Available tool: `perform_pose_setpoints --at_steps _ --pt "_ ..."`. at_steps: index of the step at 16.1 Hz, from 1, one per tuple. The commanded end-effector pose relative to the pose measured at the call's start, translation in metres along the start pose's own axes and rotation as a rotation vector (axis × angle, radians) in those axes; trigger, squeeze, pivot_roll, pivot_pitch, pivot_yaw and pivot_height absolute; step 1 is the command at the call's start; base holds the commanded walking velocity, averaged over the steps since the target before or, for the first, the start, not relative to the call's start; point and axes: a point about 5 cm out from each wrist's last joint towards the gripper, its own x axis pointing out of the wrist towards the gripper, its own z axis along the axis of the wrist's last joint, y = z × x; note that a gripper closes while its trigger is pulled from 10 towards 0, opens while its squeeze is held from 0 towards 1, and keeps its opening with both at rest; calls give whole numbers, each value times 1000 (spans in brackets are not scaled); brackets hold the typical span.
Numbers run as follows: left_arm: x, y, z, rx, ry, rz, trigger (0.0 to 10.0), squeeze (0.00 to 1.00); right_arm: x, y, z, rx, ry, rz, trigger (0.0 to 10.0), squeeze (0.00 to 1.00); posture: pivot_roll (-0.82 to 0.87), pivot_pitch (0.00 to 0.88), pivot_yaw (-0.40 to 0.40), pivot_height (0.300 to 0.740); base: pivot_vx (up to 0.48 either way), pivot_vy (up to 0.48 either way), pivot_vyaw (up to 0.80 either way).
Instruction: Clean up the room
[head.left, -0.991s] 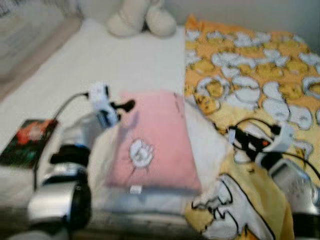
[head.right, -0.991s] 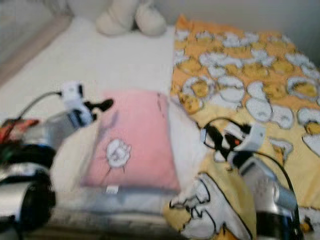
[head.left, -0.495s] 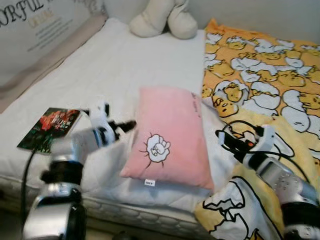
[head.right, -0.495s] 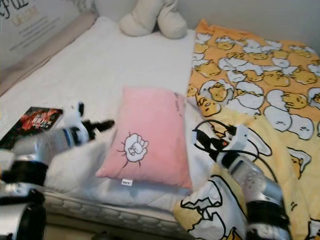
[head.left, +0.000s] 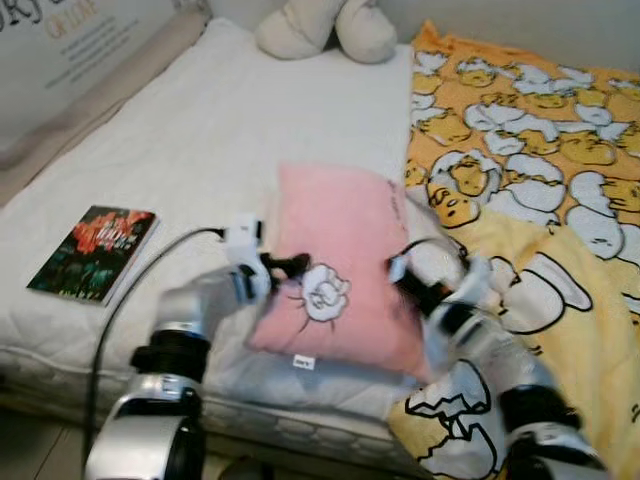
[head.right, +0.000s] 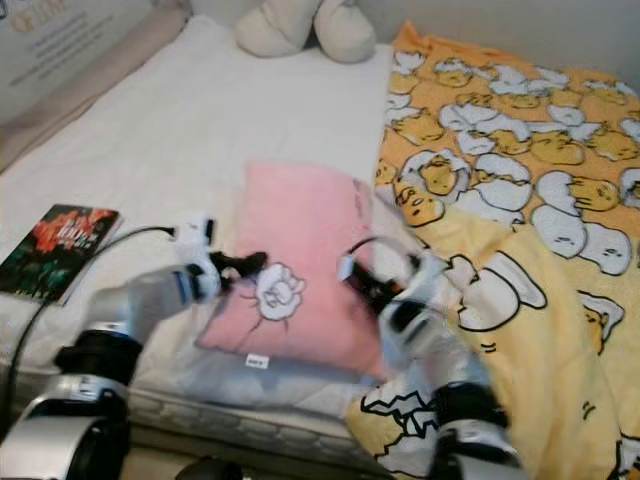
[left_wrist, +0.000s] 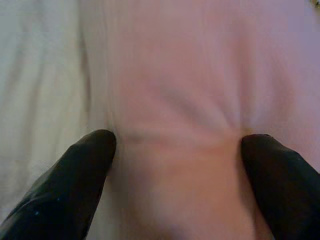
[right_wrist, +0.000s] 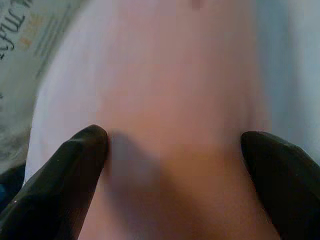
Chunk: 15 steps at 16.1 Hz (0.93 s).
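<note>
A pink pillow (head.left: 340, 250) with a small white cartoon patch lies on the white bed (head.left: 200, 120), near the front edge. My left gripper (head.left: 292, 266) presses against the pillow's left side, and its fingers (left_wrist: 75, 170) stand open around pink fabric. My right gripper (head.left: 405, 283) meets the pillow's right side, blurred by motion. Its fingers (right_wrist: 70, 165) are also open, with the pillow (right_wrist: 175, 130) between them. Neither gripper has closed on the fabric.
A yellow egg-print blanket (head.left: 540, 150) covers the bed's right half and hangs over the front. A dark book (head.left: 92, 250) lies at the left edge of the mattress. A cream plush toy (head.left: 325, 25) sits at the head. A printed wall panel (head.left: 70, 40) runs along the left.
Both grippers have moved inward and now touch the pillow's two sides. The right arm moved mostly downward. The camera also shifted slightly.
</note>
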Motion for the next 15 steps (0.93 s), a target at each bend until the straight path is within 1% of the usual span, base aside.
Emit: perform_pose_setpoints --at_steps 1,2,3,4,5,6,7,8,9,10,12,13,14,15 --pt "4 -1 -9 -1 31 -2 10000 0 0 0 -2 8 5 8 10000 0 -6 86 -18 740 0 0 0" --pt "6 -1 -11 4 36 5 10000 0 1 -1 -6 11 26 2 10000 0 -6 87 -19 740 0 0 0" --pt "10 -1 -14 20 44 22 10000 0 1 -5 -15 3 57 -28 0 0 -7 85 -23 740 0 0 0" --pt "13 0 -17 38 54 33 10000 0 0 -10 -19 7 59 -53 0 0 -8 86 -26 740 0 0 0" --pt "15 0 -20 53 63 38 10000 0 -1 -13 -19 10 48 -69 0 0 -9 79 -31 740 0 0 0" --pt "17 4 -23 76 76 56 10000 0 -5 -19 -16 -9 45 -93 0 0 -14 71 -34 740 0 0 0" --pt "17 6 -25 77 80 63 10000 0 -9 -23 -14 -27 47 -106 0 0 -19 61 -31 740 0 0 0" --pt "17 8 -26 88 83 77 3255 0 -12 -26 -13 -26 48 -109 0 0 -30 46 -23 740 0 0 0" --pt "19 8 -26 99 84 78 0 0 -16 -30 -15 -24 55 -119 0 0 -33 39 -21 740 0 0 0" --pt "20 6 -26 121 83 75 0 0 -19 -34 -18 -21 63 -133 0 0 -38 31 -16 740 0 0 0" --pt "21 7 -24 153 66 94 0 0 -20 -38 -23 -24 80 -151 0 0 -38 19 -17 740 0 0 0" --pt "21 9 -20 157 32 112 0 0 -20 -39 -23 -34 77 -158 0 0 -36 15 -19 740 0 0 0" --pt "20 12 -12 162 -26 149 0 0 -20 -38 -22 -51 62 -167 0 0 -45 17 -20 740 0 0 0" --pt "20 13 -8 153 -57 163 0 0 -20 -39 -19 -60 44 -175 0 0 -46 18 -19 740 0 0 0"
